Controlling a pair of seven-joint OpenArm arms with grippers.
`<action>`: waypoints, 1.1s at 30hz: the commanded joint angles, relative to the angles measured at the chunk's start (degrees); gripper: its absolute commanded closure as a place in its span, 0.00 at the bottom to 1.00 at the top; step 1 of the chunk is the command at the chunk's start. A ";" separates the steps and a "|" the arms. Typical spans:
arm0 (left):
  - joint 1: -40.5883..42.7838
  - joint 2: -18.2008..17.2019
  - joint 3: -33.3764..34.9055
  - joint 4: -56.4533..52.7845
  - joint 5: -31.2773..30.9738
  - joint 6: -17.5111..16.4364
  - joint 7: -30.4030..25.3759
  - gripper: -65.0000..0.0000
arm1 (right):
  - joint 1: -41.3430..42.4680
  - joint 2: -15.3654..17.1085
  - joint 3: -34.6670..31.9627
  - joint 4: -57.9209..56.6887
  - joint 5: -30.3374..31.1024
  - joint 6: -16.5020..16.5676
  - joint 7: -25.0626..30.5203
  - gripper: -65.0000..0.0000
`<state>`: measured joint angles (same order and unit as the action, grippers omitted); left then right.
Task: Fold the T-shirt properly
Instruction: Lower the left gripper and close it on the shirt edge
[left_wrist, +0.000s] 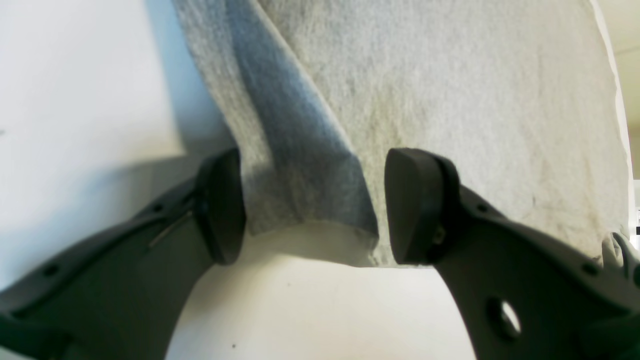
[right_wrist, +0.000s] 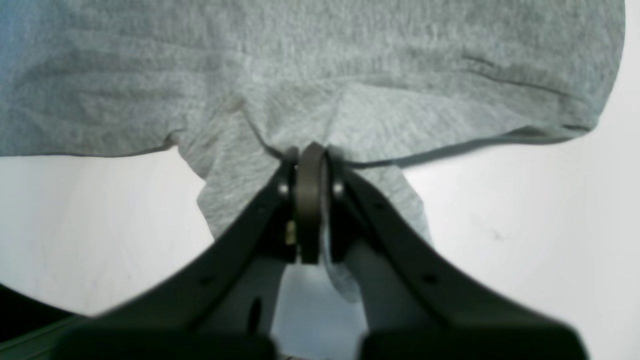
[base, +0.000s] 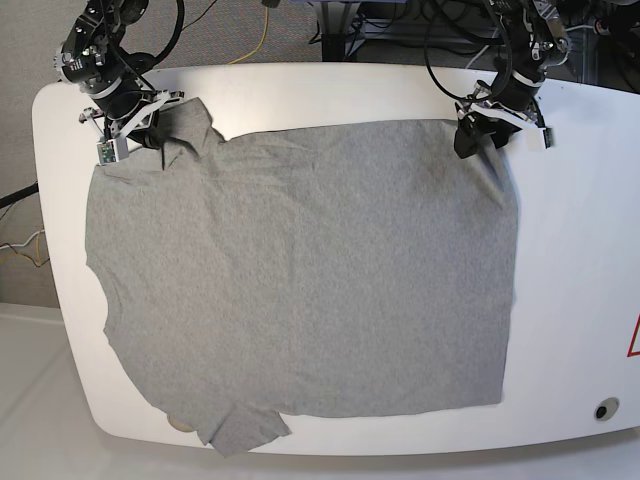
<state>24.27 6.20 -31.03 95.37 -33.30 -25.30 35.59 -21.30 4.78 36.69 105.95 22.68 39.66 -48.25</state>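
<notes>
The heather-grey T-shirt (base: 300, 270) lies spread flat on the white table (base: 570, 300), one sleeve at the far left and one at the near edge. My right gripper (base: 150, 125) is at the far-left sleeve. In the right wrist view it (right_wrist: 310, 160) is shut on a pinched fold of the T-shirt (right_wrist: 300, 60). My left gripper (base: 470, 135) is at the shirt's far-right corner. In the left wrist view it (left_wrist: 315, 210) is open, its fingers (left_wrist: 220, 205) standing on either side of a folded corner of the T-shirt (left_wrist: 450, 100) without pinching it.
Cables and stands (base: 400, 25) crowd the floor behind the table's far edge. A small round hole (base: 605, 410) sits in the table's near-right corner, and a red mark (base: 632, 340) is at the right edge. The near sleeve (base: 240, 430) reaches the table's front edge.
</notes>
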 joint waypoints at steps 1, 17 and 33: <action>0.56 0.09 -0.14 0.23 1.52 1.17 2.52 0.38 | 0.16 0.72 0.28 0.73 0.75 0.30 1.17 1.00; 0.48 -0.09 -0.23 0.14 1.61 1.87 2.52 1.00 | 0.16 0.72 0.28 0.73 0.75 0.30 1.17 1.00; 0.48 -0.26 -0.23 0.23 1.61 4.86 2.52 0.98 | 0.16 0.72 0.28 0.73 0.75 0.30 1.17 1.00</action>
<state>24.43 6.15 -31.22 95.09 -32.86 -21.61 37.30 -21.30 4.78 36.69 105.95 22.68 39.66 -48.25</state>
